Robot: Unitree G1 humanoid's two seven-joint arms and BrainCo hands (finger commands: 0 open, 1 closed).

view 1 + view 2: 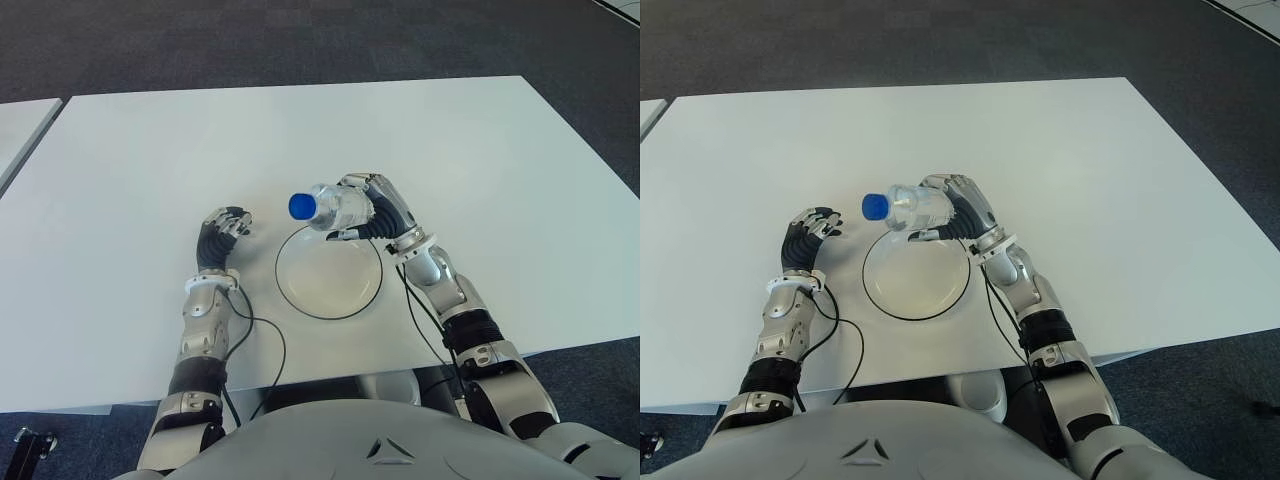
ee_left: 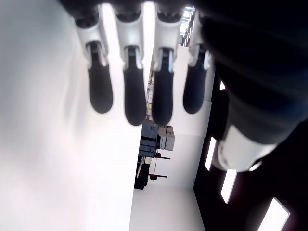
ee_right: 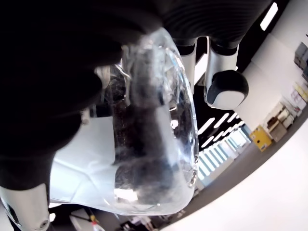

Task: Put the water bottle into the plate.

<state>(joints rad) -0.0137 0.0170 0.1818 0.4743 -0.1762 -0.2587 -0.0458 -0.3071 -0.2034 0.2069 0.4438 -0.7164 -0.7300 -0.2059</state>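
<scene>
My right hand (image 1: 372,215) is shut on a clear water bottle (image 1: 332,207) with a blue cap (image 1: 301,205). The bottle lies sideways in the grasp, cap pointing to my left, above the far rim of the white plate (image 1: 329,275). Up close, the right wrist view shows the bottle's clear body (image 3: 154,139) wrapped by my dark fingers (image 3: 139,96). The plate has a dark rim and sits on the white table (image 1: 130,180) in front of me. My left hand (image 1: 224,232) shows to the left of the plate, fingers relaxed (image 2: 134,96) and holding nothing.
The table's near edge (image 1: 110,402) runs close to my body. A black cable (image 1: 262,340) hangs along my left forearm by the plate's left side. Dark carpet (image 1: 300,40) lies beyond the table. Another white table's corner (image 1: 22,125) shows at far left.
</scene>
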